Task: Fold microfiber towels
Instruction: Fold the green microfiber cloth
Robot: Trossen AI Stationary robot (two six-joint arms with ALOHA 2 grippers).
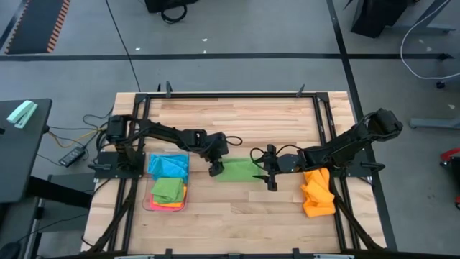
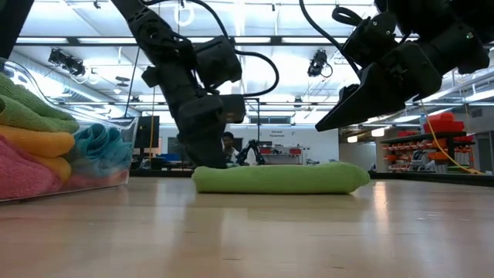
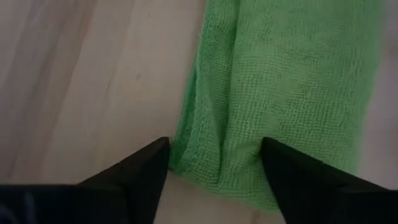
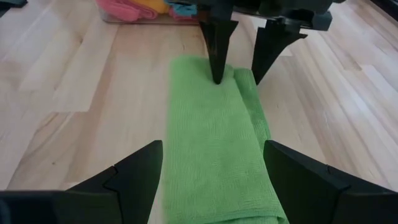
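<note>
A green microfiber towel (image 1: 241,170), folded into a long strip of several layers, lies flat on the wooden table's middle. My left gripper (image 3: 214,163) is open and low at the towel's left end (image 4: 214,65), one finger over the cloth and one beside its edge. My right gripper (image 4: 214,165) is open and hangs above the towel's right end, clear of it in the low view (image 2: 332,123). More microfiber towels, pink, orange, blue and green, lie in a clear tray (image 1: 152,198) at the left. My left gripper slants down from the table's left at the green towel's left end (image 3: 205,155), its open fingers (image 4: 217,74) standing across that end. I cannot tell whether the fingertips touch the cloth.
A heap of orange towels (image 1: 318,193) lies at the table's right, near my right arm. The clear tray stands close to my left arm's base. Bare wood lies near and far of the green towel. A black frame runs along the table's edges (image 1: 230,94).
</note>
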